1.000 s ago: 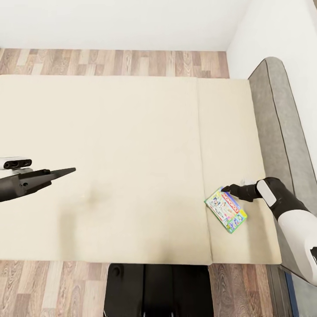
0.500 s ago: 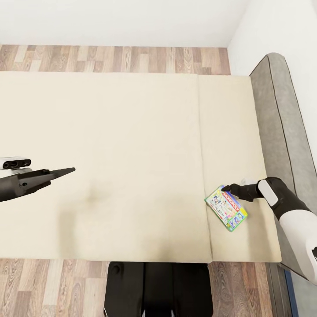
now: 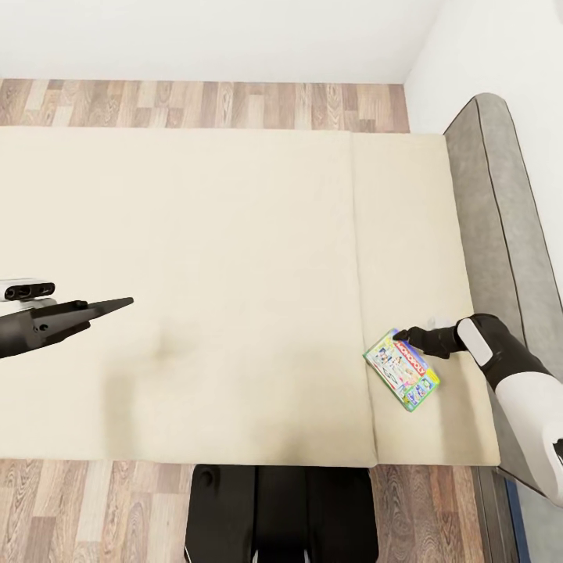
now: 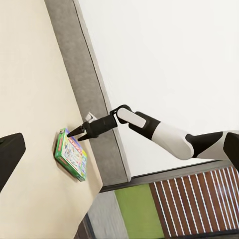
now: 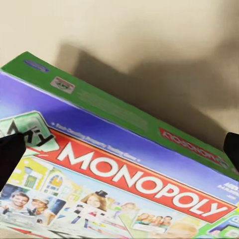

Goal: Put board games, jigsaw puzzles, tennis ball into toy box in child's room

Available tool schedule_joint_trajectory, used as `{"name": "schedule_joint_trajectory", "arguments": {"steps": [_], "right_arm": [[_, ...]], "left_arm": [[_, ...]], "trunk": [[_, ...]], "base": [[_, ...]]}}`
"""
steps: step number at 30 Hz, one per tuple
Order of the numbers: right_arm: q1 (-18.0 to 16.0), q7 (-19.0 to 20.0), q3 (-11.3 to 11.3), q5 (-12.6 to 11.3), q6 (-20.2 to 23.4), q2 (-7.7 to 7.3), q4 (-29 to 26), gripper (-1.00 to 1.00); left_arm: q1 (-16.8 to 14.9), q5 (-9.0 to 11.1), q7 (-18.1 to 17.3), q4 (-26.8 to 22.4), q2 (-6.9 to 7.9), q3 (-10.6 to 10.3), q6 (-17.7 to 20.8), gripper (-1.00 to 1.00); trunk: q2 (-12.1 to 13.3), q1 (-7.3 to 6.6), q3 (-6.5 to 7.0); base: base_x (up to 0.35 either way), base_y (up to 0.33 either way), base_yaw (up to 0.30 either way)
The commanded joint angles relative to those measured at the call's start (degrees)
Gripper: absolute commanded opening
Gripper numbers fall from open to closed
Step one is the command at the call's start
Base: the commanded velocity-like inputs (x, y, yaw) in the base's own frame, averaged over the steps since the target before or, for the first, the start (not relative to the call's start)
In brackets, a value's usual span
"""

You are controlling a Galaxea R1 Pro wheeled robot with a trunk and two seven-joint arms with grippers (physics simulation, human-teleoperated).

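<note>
One board game point(image 3: 401, 371), a blue and green Monopoly box, lies flat near the right front corner of the cream bed point(image 3: 234, 258). My right gripper point(image 3: 400, 336) sits at the box's far corner, just above the mattress. It is open: in the right wrist view the box point(image 5: 114, 174) lies between the two dark fingertips point(image 5: 11, 159) at the frame's sides. The left wrist view has the box point(image 4: 70, 155) and the right gripper point(image 4: 74, 132) at its end. My left gripper point(image 3: 125, 303) hovers open over the bed's left part, holding nothing.
A grey padded headboard point(image 3: 493, 211) runs along the bed's right side against the white wall. Wood plank floor point(image 3: 203, 105) lies beyond the bed's far edge. My black base point(image 3: 281, 512) stands at the bed's near edge.
The head view shifted slightly a second ago. Both arms and the game box keep their places.
</note>
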Motion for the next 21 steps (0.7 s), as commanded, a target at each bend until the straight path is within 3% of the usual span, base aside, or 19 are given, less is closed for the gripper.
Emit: {"name": "schedule_joint_trajectory", "arguments": {"steps": [1,21], "right_arm": [[0.0,0.7,0.0,2.3,-0.2,0.19,0.4,1.00],[0.1,1.0,0.2,2.2,0.0,0.09,0.4,1.00]], "left_arm": [[-0.1,-0.1,-0.2,0.0,0.00,0.0,0.6,1.00],[-0.1,-0.1,-0.2,0.0,0.02,0.0,0.6,1.00]], "trunk": [[0.0,0.07,-0.07],[0.0,0.07,-0.09]], "base": [[0.000,0.000,0.000],[0.000,0.000,0.000]]}}
